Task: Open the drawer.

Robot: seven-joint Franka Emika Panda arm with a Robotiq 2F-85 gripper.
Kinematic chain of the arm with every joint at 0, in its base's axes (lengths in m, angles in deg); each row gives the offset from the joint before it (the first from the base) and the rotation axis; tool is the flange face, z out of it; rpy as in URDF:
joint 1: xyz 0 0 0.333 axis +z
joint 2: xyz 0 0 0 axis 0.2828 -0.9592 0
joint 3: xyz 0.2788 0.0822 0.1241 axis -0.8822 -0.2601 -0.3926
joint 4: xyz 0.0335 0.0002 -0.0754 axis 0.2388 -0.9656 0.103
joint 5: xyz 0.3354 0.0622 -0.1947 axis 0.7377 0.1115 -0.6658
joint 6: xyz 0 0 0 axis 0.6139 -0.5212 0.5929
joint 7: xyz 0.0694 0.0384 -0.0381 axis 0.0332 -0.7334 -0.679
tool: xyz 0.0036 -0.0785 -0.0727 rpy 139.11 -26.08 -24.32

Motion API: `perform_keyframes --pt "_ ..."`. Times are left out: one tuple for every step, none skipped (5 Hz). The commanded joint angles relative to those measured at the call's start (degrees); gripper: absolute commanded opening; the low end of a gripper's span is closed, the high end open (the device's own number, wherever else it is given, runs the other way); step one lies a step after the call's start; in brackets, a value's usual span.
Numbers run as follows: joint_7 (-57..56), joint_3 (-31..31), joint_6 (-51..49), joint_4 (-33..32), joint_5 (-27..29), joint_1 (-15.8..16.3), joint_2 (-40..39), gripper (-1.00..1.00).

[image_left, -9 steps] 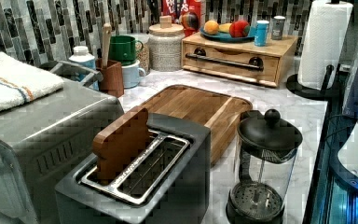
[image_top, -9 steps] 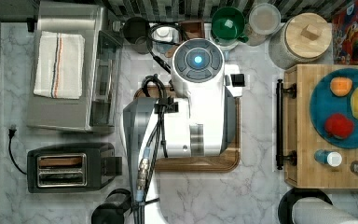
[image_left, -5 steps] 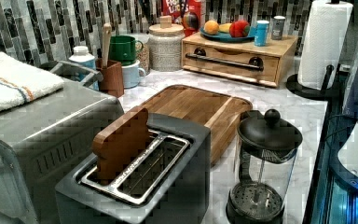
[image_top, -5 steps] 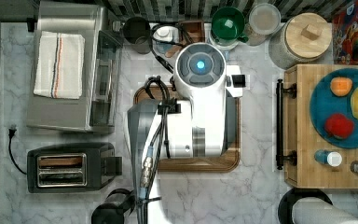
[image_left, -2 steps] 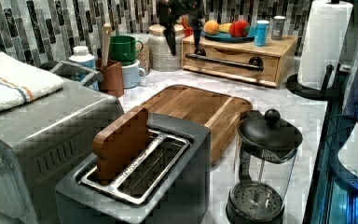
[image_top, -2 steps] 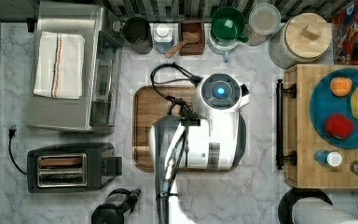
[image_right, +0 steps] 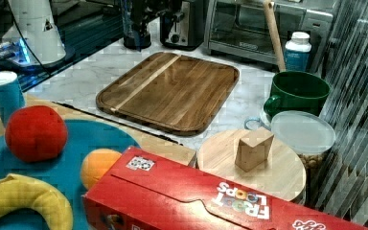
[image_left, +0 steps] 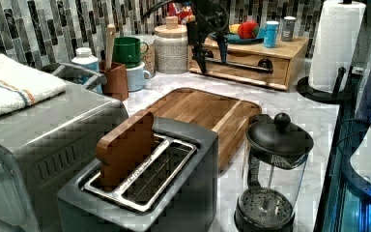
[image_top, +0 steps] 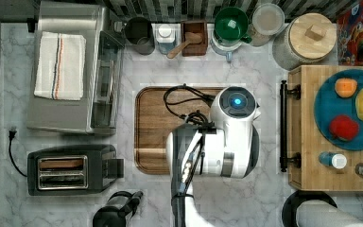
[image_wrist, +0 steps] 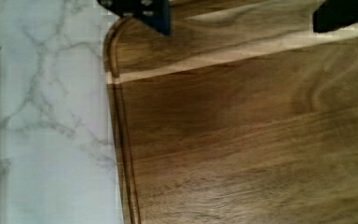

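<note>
Four views are taken in turn. Top view: the drawer [image_top: 307, 127] is seen at the top view's right edge, its top loaded with a blue plate [image_top: 347, 111] of fruit and small bottles, its black bar handle [image_top: 282, 125] running along the front that faces the tray [image_top: 151, 127]. The arm's white body is seen over the tray's right part, near the handle but apart from it. The drawer looks shut, front flush.

Left view: the gripper [image_left: 211, 46] is seen hanging in front of the drawer [image_left: 244, 60], fingers pointing down and spread apart, nothing between them. The handle [image_left: 241, 63] is seen just behind and below the fingertips; contact cannot be judged, though a gap seems likely.

Right view: the tray [image_right: 170, 91] is seen bare on the marble counter [image_right: 81, 76]; the plate [image_right: 72, 143] with fruit is seen in the foreground beside a cereal box [image_right: 196, 196].

Wrist view: two dark fingers [image_wrist: 151, 11] are seen well apart over the tray's rounded corner [image_wrist: 116, 70] and the marble.

Risks, as judged: if the fingers are lowered short of the bar, air is closed on. If the bar is hooked off-centre, the drawer may be racked and jammed. If the pull is jerked, the whole loaded box may be dragged across the marble, and the fruit and bottles on top may be toppled.
</note>
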Motion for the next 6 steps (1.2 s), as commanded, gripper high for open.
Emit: perform_keyframes --pt "-17.0 5.4 -3.0 13.1 -0.2 -4.9 -0.6 1.0" --pt "-22.2 5.6 0.5 13.0 -0.3 -7.2 -1.4 1.0" --pt "-25.0 6.2 1.7 14.2 0.2 -8.0 -3.0 1.0" --pt "-26.3 7.4 5.1 13.0 0.6 -7.6 -3.7 1.0" --pt "-26.5 7.4 8.5 11.2 0.9 -7.4 -4.9 1.0" --pt "-27.0 6.7 13.0 9.5 -0.2 -7.8 -6.2 1.0"
